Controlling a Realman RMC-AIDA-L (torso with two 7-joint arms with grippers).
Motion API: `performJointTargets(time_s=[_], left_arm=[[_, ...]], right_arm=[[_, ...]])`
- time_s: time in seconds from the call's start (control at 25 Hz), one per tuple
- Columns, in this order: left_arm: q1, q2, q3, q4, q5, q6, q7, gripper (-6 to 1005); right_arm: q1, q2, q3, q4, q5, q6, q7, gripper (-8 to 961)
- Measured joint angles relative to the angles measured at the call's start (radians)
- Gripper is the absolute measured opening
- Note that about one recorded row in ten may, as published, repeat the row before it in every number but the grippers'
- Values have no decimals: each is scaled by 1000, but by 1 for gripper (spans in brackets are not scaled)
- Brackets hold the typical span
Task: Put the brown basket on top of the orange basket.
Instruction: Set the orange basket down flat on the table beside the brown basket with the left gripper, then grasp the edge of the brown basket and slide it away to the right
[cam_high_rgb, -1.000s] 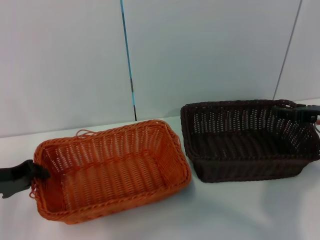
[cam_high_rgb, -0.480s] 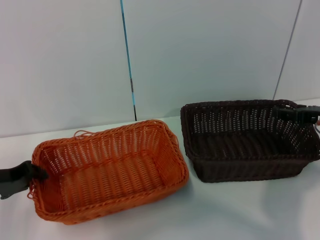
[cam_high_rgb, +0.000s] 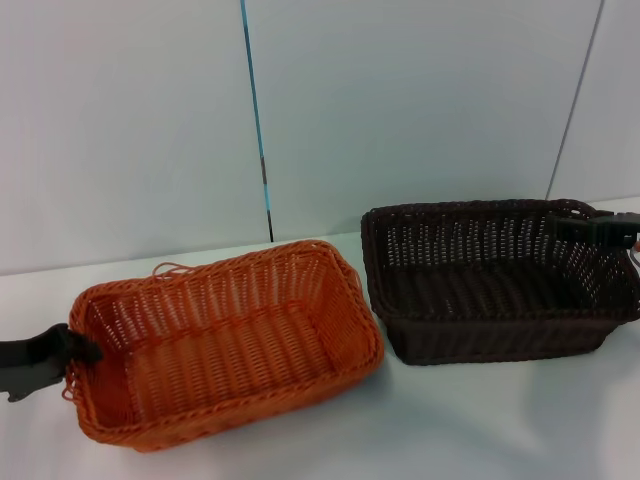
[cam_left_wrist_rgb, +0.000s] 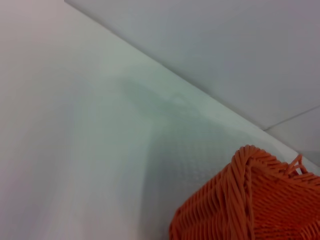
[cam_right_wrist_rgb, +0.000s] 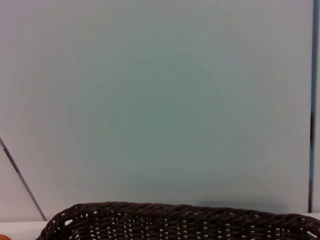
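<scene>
Both rims pinched, baskets apart on table.
I read brown basket as light, stiff wicker (rim's the handle): right gripper clamps its far corner, left gripper clamps orange basket.

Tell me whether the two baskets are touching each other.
Apart. The head view shows a strip of bare white table between the orange basket and the brown basket.

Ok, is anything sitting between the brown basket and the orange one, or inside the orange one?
Nothing visible. The table between the brown basket and the orange basket is bare, and the orange basket's inside holds nothing. The right gripper is at the brown rim, the left gripper at the orange rim.
</scene>
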Motion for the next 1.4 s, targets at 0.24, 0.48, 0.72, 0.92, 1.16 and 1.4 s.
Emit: performJointTargets(time_s=[0.24,0.48,0.72,0.92,1.16,1.4], left_arm=[[-2,9,1,7,0,-28,5,226],[-3,9,4,0,-1,-55,33,257],[-4,0,1,-1,-1,-46,33,288],[3,-8,-2,-6,-14,-13,29,433],[15,-11,-4,-25,-15,5,30,654],[17,-7,-3,-26,-15,9,29,766]], right_arm=[[1,0,3,-2,0,0,-6,838],[3,1,4,-5,0,-1,-11,838],[3,1,3,-8,0,-5,-13,838],[3,2,1,-8,0,-9,-14,838],[2,2,1,-8,0,-9,-14,838],[3,2,2,-8,0,-12,-14,838]])
